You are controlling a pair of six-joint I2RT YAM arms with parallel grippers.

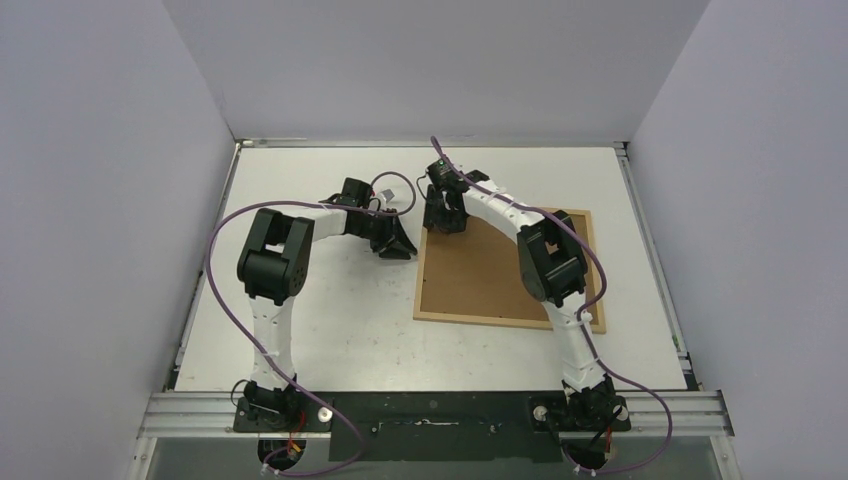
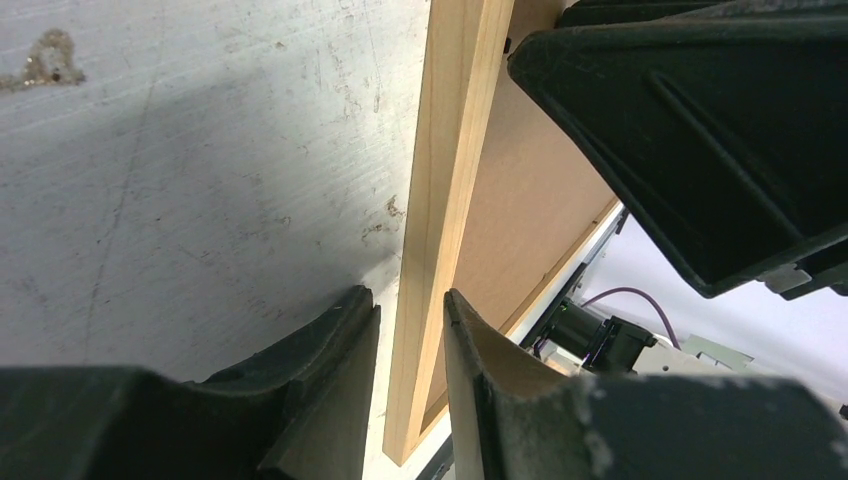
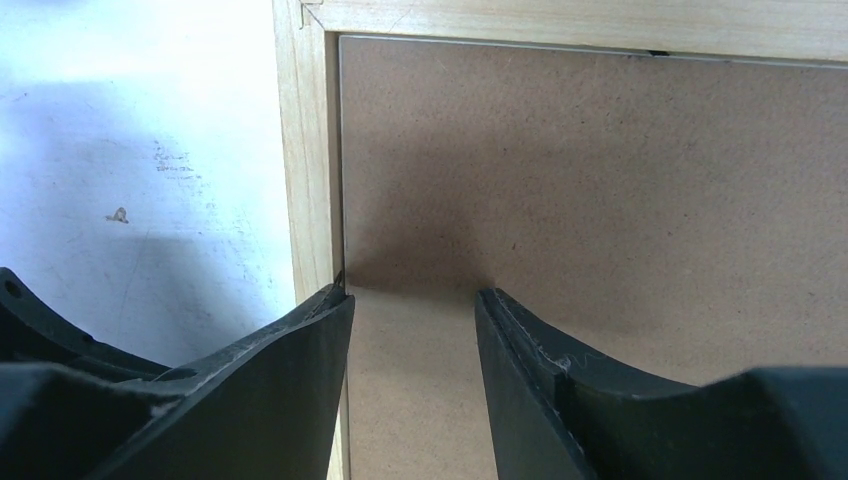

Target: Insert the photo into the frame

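Note:
The light-wood frame (image 1: pixel 418 290) lies flat right of the table's middle, filled by a plain brown backing board (image 1: pixel 475 275). The photo is hidden or out of view. My left gripper (image 1: pixel 397 245) is at the frame's left side, about midway along. In the left wrist view its jaws (image 2: pixel 408 300) stand on either side of the frame's rail (image 2: pixel 440 200), with a thin gap on the left. My right gripper (image 1: pixel 443 218) is open over the board (image 3: pixel 600 200) at the far left corner. Its left fingertip (image 3: pixel 338 295) is at the frame's (image 3: pixel 305 150) inner edge.
The white, scuffed table (image 1: pixel 330 330) has grey enclosure walls on three sides. A metal rail (image 1: pixel 440 405) carries the arm bases at the near edge. Purple cables (image 1: pixel 215 250) loop off both arms. The two grippers are close together at the frame's left side.

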